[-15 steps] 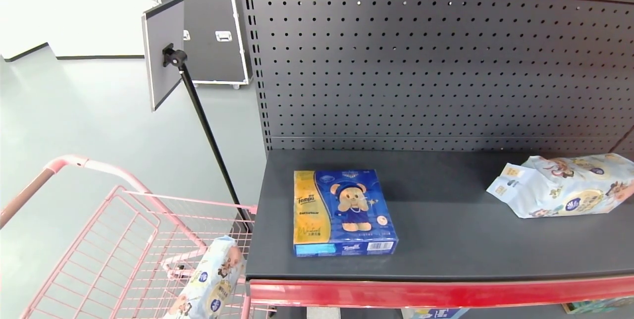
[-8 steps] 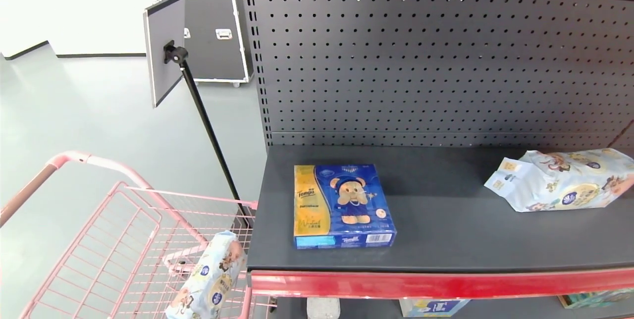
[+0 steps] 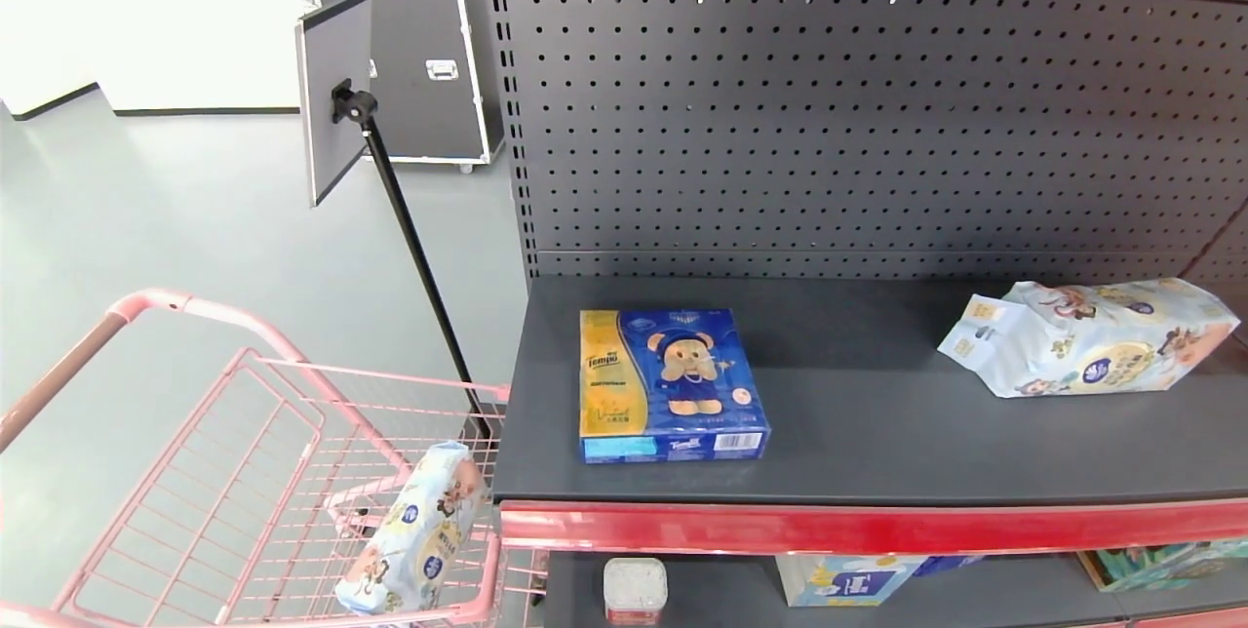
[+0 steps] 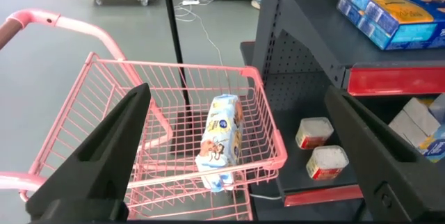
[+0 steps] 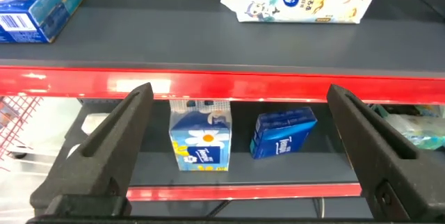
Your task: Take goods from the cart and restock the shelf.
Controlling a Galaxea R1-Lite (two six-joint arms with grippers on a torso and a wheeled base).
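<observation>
A pale soft tissue pack (image 3: pixel 414 530) lies in the pink wire cart (image 3: pixel 195 472) at the lower left, close to the cart's corner nearest the shelf. My left gripper (image 4: pixel 236 92) hangs open above the cart, and the same pack (image 4: pixel 221 140) lies below, between its spread fingers. On the dark shelf (image 3: pixel 877 452) lie a blue tissue box (image 3: pixel 668 384) and a soft printed pack (image 3: pixel 1087 335) at the right. My right gripper (image 5: pixel 240 92) is open in front of the red shelf edge (image 5: pixel 222 81), holding nothing.
A sign board on a black stand (image 3: pixel 336 92) rises between cart and shelf, with a black flight case (image 3: pixel 400 43) behind. The lower shelf holds a white tissue cube (image 5: pixel 200 144), a blue pack (image 5: pixel 281 133) and two cans (image 4: pixel 314 132). A perforated panel (image 3: pixel 858 121) backs the shelf.
The head view has shifted, so the shelf sits higher in the picture and the lower shelf shows below it. The goods lie where they were.
</observation>
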